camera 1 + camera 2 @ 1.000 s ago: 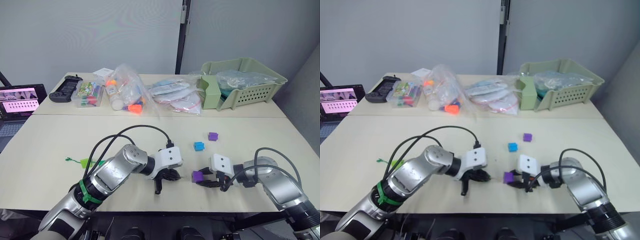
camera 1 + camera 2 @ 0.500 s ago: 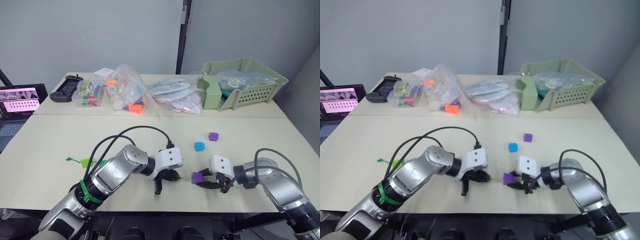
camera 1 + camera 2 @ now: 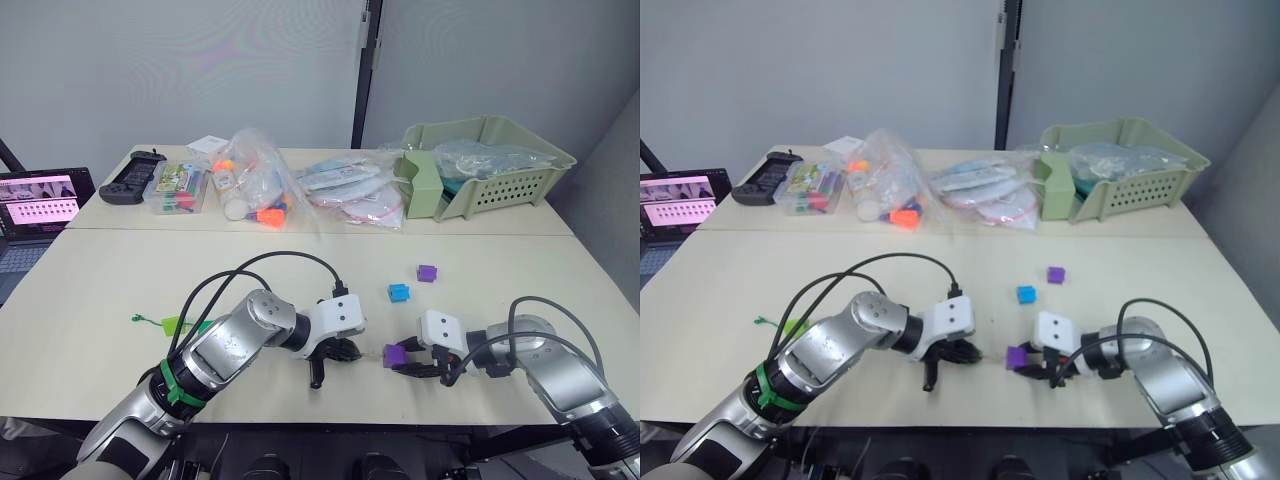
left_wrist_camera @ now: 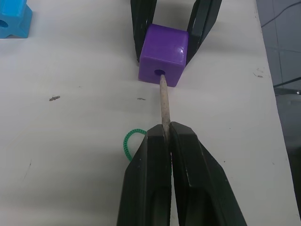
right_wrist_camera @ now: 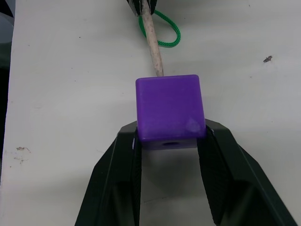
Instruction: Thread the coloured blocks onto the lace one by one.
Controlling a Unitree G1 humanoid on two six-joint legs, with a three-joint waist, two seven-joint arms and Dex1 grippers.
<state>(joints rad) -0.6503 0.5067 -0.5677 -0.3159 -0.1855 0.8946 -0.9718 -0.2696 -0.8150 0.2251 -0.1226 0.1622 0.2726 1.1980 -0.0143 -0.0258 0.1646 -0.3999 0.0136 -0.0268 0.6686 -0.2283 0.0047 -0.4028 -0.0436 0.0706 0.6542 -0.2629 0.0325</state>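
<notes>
My right gripper (image 3: 404, 361) is shut on a purple cube (image 5: 170, 109) near the table's front edge, fingers on two opposite faces. My left gripper (image 4: 167, 128) is shut on the lace's pale stiff tip (image 4: 163, 103). The tip's end sits in the hole on the cube's face (image 4: 163, 55). A loop of green cord (image 4: 127, 144) curls beside the left fingers. The lace's green tab end (image 3: 140, 320) lies far left, next to a lime green wedge (image 3: 172, 324). A blue cube (image 3: 398, 292) and a second purple cube (image 3: 426, 272) lie loose behind the right gripper.
A green basket (image 3: 520, 188) stands at the back right. Clear bags of toys (image 3: 255, 185) and packets (image 3: 350, 192), a clear box (image 3: 175, 188) and a black controller (image 3: 125, 185) line the back. A laptop (image 3: 35, 205) is at the far left.
</notes>
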